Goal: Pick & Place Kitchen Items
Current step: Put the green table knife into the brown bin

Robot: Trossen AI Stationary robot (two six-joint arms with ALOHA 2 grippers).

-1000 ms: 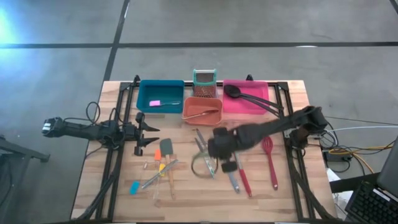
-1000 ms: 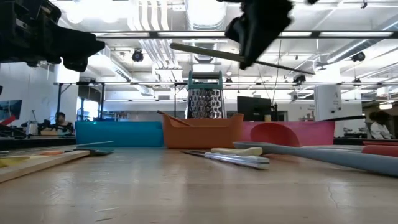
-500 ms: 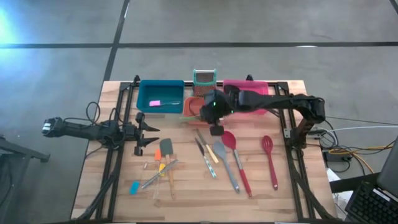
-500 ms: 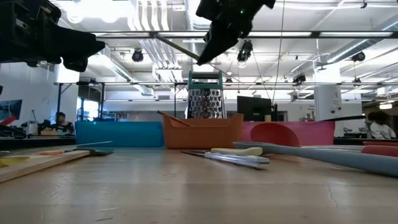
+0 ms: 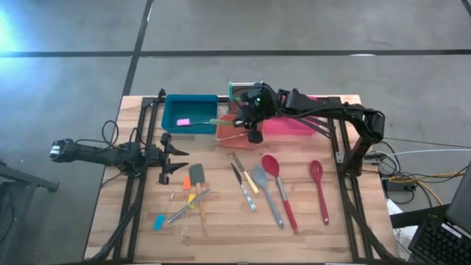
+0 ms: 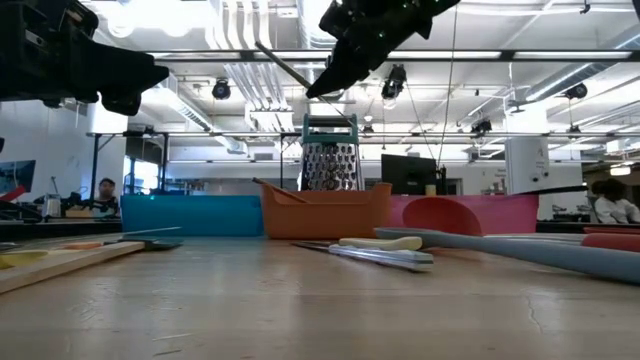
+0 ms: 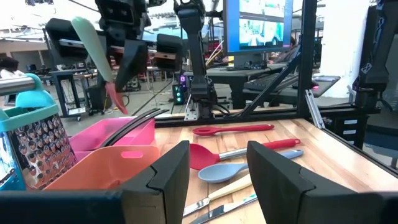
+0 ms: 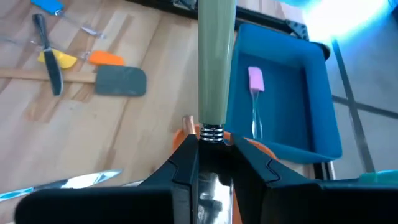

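Clenched on a slim utensil with a pale green handle (image 8: pixel 216 62), the right gripper (image 5: pixel 250 118) is held high above the orange rectangular bin (image 5: pixel 240 134), beside the blue rectangular bin (image 5: pixel 189 112); the handle juts forward toward the blue bin, and a pink-headed tool (image 8: pixel 255 81) is seen lying in it. The left gripper (image 5: pixel 171 157) is parked with fingers parted at the left side of the wooden table (image 5: pixel 221 228), well apart from the bins. A release from this height is judged risky; the long handle could strike a bin wall or the teal-rimmed metal grater (image 5: pixel 241 91) and tip out. The working end of the held utensil is hidden between the fingers; which bin is intended cannot be told.
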